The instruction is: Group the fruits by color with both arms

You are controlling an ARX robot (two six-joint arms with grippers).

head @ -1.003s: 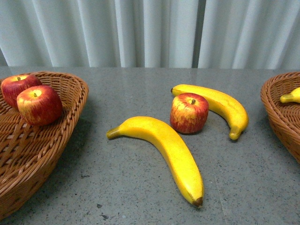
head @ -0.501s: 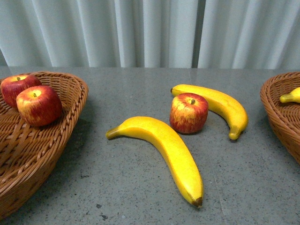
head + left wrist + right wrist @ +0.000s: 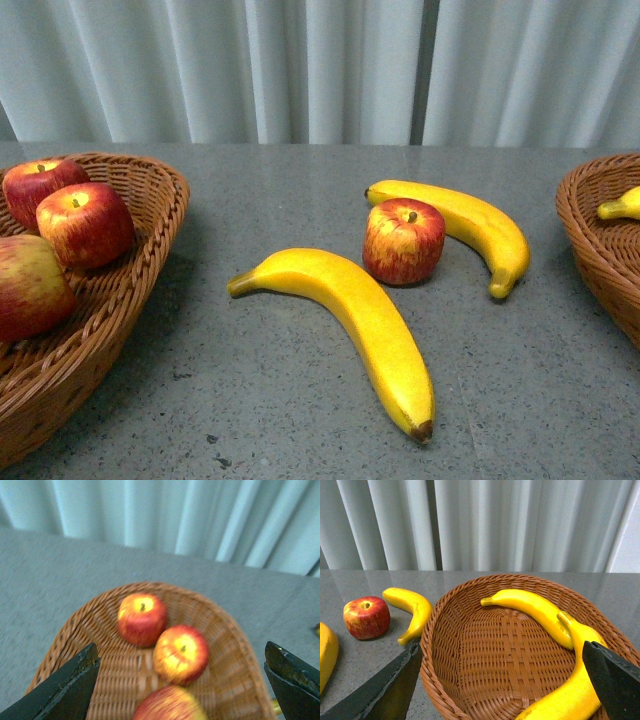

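Since before, a third apple (image 3: 30,288) has come into the left basket (image 3: 150,240). Both the left pincer (image 3: 181,650) and the right pincer (image 3: 501,647) are wide and empty.

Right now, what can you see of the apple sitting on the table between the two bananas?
The apple is red with yellow streaks and a short brown stem in a yellowish dimple, and its skin is glossy. It stands upright on the grey table. One banana curves behind it with a small gap, and a longer banana lies in front, apart. Nothing grips it.
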